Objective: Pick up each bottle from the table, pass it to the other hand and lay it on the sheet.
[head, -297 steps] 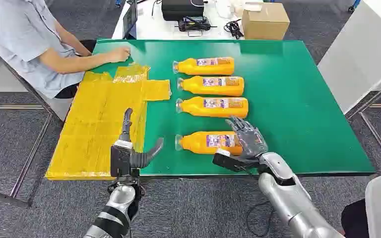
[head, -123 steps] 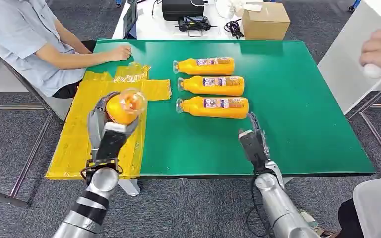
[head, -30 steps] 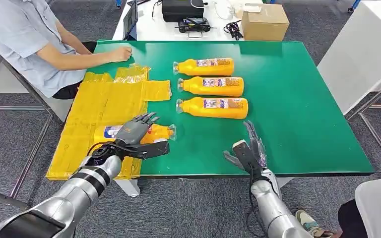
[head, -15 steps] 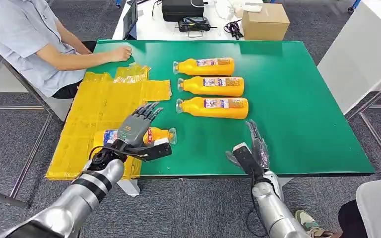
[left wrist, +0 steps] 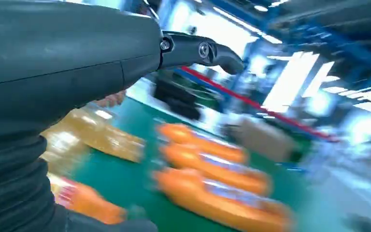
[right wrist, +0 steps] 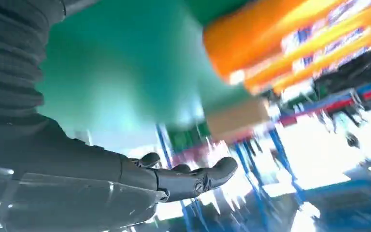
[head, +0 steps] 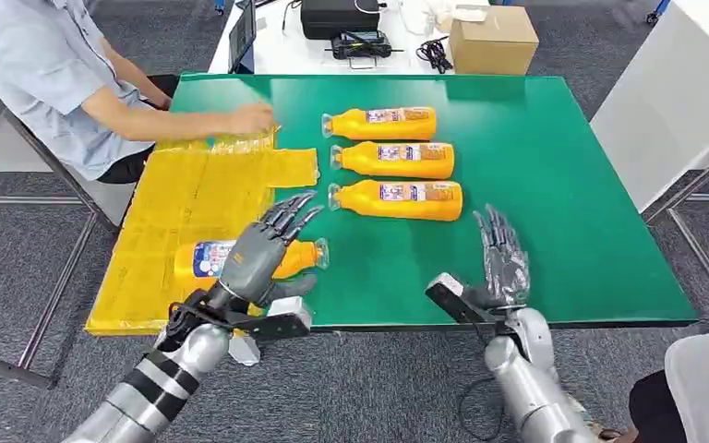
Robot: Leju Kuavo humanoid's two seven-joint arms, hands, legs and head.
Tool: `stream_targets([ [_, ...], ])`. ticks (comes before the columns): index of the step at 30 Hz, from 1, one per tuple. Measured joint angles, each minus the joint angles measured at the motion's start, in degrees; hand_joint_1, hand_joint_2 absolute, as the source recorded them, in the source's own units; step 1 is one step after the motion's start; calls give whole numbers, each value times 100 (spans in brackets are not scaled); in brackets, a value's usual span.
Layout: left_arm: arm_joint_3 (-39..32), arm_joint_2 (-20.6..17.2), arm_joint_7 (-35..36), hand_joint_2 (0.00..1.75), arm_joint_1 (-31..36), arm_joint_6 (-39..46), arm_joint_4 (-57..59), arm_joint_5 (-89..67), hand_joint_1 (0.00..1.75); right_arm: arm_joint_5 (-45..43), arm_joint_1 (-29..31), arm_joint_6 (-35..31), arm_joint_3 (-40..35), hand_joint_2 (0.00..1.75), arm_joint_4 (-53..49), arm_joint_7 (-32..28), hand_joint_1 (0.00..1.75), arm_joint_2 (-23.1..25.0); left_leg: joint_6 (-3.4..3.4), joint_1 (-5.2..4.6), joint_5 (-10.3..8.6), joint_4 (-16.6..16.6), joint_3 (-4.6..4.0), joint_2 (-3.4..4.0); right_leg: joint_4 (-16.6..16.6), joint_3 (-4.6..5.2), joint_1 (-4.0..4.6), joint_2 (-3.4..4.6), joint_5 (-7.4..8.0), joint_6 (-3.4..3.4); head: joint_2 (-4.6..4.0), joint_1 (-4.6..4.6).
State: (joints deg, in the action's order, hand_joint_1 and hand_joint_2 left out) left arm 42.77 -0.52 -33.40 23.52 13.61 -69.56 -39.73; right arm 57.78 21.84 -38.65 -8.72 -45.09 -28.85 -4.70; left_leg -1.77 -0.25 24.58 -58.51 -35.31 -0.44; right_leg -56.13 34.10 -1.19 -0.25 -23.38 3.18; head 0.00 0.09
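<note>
Surface: green table (head: 572, 185); yellow sheet (head: 180, 198) at its left edge.
Placed bottle (head: 205, 258): lying on sheet, cap toward table.
Remaining bottles: three in a row; nearest bottle (head: 397, 199) ahead of right hand.
Left hand (head: 260, 251): fingers spread, empty, above placed bottle.
Right hand (head: 500, 260): fingers spread, empty, near table's front edge.
Procedure: reach right hand over nearest bottle's midsection; close around label; lift level before handover.
</note>
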Motion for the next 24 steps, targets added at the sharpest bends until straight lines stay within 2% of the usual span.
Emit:
stream_targets([
  [3, 11, 13, -317, 175, -287, -22, -450, 679, 0, 605, 269, -50, -199, 175, 4, 308, 0, -223, 0, -3, 0, -1, 2, -2, 2, 3, -2, -2, -1, 0, 0, 0],
  [7, 13, 160, -310, 175, -674, 22, -780, 1075, 0, 910, 483, -45, -437, 175, 66, 583, 0, -406, -1, -3, 1, -1, 0, -7, 2, 3, -2, -5, -1, 0, 0, 0],
  [13, 160, 413, -334, 175, -1059, -107, -882, 1507, 0, 899, 710, -30, -649, 175, 252, 592, 0, -472, -3, -4, 3, 0, -3, -3, 3, 6, -2, -2, -1, 0, 0, -2],
  [20, 238, 516, -275, 175, -1057, 83, -852, 1411, 0, 539, 1101, 576, -815, 175, 715, 570, 0, -327, -2, -2, -1, 0, 1, -4, 1, 5, -1, -3, 0, 0, 0, 0],
  [24, 240, 527, -264, 175, -1052, 81, -850, 1413, 0, 460, 1187, 639, -861, 175, 931, 537, 0, -277, -2, -3, -1, 0, -1, -4, 0, 5, -1, -3, -1, 0, 0, 0],
])
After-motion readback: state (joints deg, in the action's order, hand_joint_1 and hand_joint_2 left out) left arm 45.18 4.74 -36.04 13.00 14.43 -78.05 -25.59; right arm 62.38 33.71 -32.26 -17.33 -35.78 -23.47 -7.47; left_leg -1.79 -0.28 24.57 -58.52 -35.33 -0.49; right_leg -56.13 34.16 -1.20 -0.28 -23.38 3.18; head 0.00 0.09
